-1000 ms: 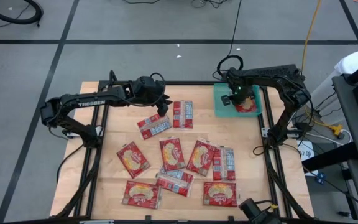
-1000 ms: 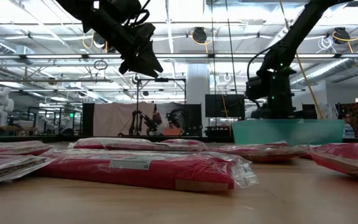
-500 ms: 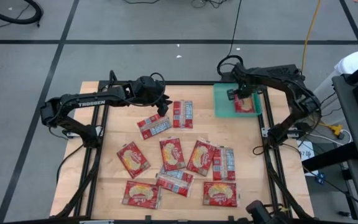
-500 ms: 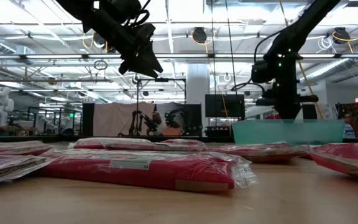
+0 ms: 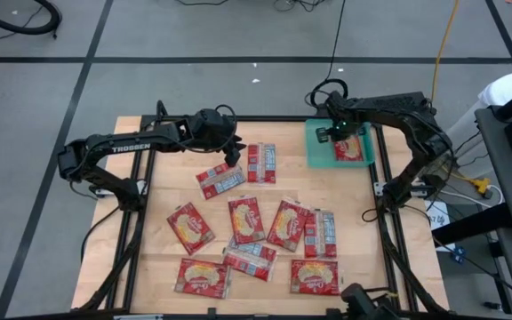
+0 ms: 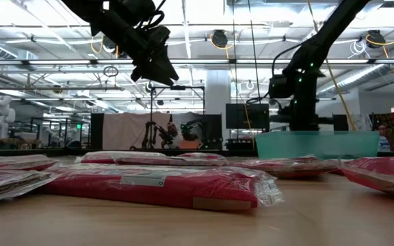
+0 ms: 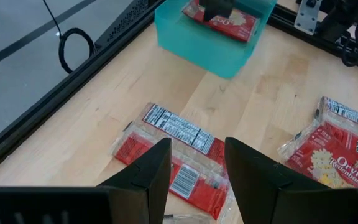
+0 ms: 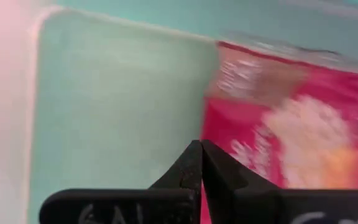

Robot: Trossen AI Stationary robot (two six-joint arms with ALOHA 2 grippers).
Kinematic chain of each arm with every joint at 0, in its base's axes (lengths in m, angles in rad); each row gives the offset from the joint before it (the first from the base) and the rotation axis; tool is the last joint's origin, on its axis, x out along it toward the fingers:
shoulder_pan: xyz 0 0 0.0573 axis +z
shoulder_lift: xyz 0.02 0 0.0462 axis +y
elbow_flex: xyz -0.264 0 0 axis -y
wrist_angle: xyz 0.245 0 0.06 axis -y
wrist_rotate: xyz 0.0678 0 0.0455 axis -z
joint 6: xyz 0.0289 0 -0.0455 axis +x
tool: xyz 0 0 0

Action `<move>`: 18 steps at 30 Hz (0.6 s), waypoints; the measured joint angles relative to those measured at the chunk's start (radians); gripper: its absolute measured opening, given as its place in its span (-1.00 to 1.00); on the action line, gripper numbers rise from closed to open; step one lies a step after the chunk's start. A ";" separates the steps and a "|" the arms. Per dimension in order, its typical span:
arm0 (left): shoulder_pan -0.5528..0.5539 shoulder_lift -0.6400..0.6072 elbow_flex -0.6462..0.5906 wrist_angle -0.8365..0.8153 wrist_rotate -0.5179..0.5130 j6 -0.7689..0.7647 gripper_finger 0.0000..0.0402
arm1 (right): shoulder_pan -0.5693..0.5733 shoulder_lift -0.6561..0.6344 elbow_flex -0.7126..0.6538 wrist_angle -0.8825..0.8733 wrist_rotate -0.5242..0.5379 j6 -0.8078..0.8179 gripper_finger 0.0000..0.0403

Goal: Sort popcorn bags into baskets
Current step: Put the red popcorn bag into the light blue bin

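The right hand [image 5: 327, 133], fingers pressed together, hovers over the teal basket [image 5: 316, 151] holding one popcorn bag [image 5: 350, 149]; the left hand [image 5: 235, 160], fingers spread, hangs above a face-down bag [image 5: 220, 180].

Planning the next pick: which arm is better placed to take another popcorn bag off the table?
Left. Its open gripper hangs right above a back-up popcorn bag. The right gripper is shut and empty over the teal basket, away from the loose bags.

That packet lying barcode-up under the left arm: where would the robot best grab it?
Probably by a long edge, coming straight down. The packet lies flat on the table, back up and clear of its neighbours, so only its edges offer a hold. The left gripper hangs open right above it.
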State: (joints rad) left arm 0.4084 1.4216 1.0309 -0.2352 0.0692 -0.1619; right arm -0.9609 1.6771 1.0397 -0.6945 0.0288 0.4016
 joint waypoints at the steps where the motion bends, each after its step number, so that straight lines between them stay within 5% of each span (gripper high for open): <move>1: 0.000 0.000 0.000 -0.003 0.000 0.000 -0.24 | 0.000 0.017 0.000 0.007 -0.004 -0.006 -1.00; 18: 0.000 0.000 0.000 -0.031 0.010 0.000 -0.24 | -0.015 0.037 0.000 -0.055 0.071 -0.018 -1.00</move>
State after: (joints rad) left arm 0.4084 1.4214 1.0306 -0.2665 0.0790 -0.1619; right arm -0.9759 1.7142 1.0397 -0.7491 0.1000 0.3840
